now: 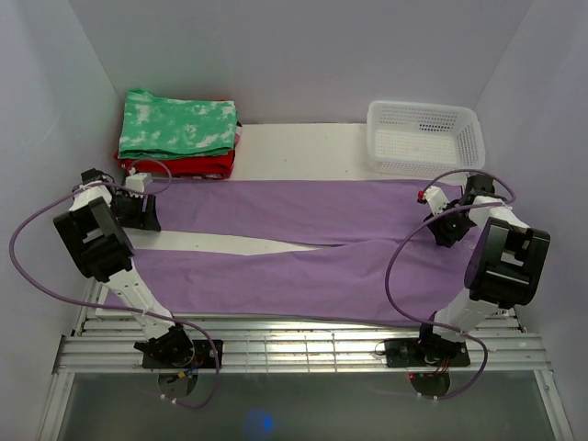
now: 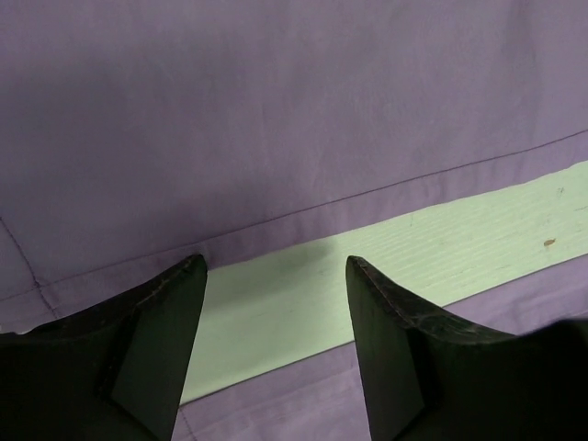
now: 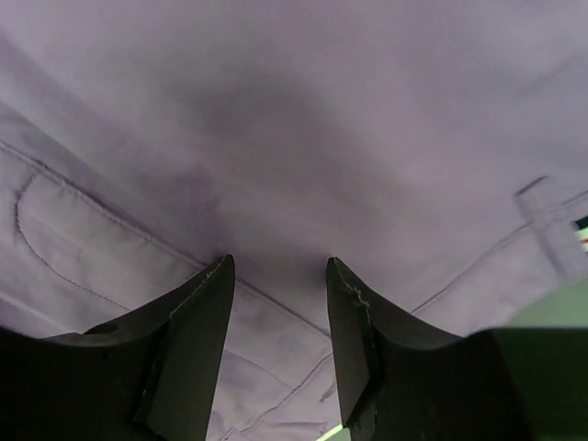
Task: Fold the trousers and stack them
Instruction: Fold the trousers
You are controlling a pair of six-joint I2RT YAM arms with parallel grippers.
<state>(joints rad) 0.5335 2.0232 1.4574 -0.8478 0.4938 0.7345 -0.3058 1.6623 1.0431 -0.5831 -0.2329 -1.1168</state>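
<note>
A: Where are the trousers?

B: We see them lying flat across the middle of the counter, from 9 o'clock over to 3 o'clock. They are light purple. The top part with the pockets is at 3 o'clock. The two legs run out to 9 o'clock, with a thin slice of bare counter between them.

A: What about the left gripper?

B: It is at 9 o'clock, low over the end of the far leg. We see its two black fingers wide apart, with nothing between them. Under the gap we can see the edge of the far leg and the bare strip of counter.

A: And the right gripper?

B: That one is at 3 o'clock, over the pocket part. Its fingers are apart too, a bit less wide, and they hold nothing. Purple cloth with stitched lines fills the space under them. We cannot tell if the tips touch the cloth.

A: What else do we see?

B: At 11 o'clock a green-and-white folded garment lies on top of a red folded garment, just beside the far leg. At 1 o'clock a white basket sits just past the trousers.
</note>
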